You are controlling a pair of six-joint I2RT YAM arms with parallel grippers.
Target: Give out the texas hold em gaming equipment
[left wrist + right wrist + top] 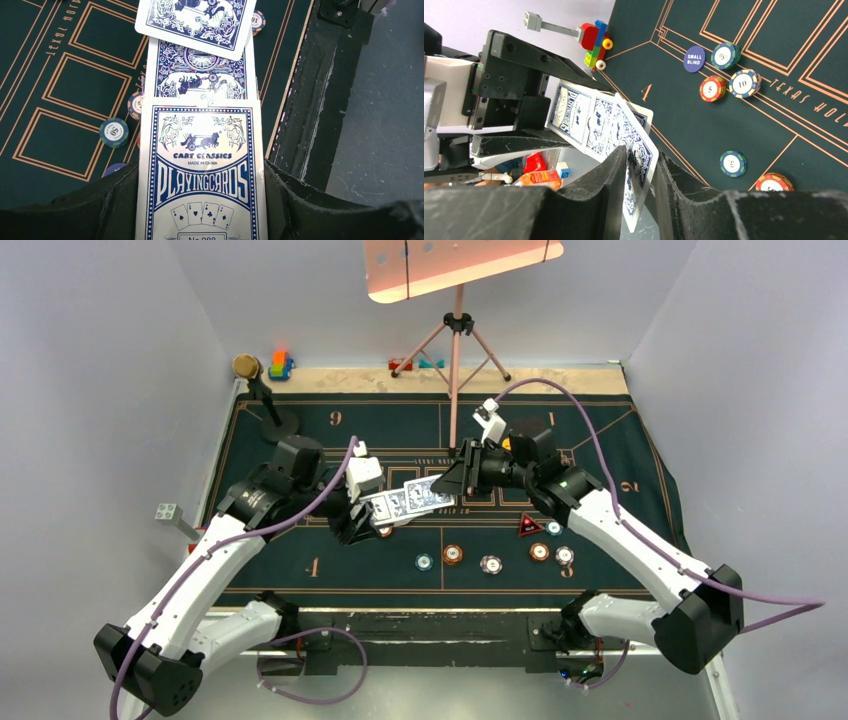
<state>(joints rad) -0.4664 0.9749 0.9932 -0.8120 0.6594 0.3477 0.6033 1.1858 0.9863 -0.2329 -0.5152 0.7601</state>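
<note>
Left gripper [358, 518] clamped on card pack [200, 170], cards fanned out of it, held above the felt left of triangular marker [530, 525]. Right gripper [642, 162] jaws narrow, straddling end card [636, 145]; actual pinch cannot tell. Chips [540, 551] lie beside the marker.

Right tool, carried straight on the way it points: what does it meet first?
The right tool straddles one fanned playing card; straight on it would likely meet the card pack in the left tool first. Depth is hard to judge.
</note>
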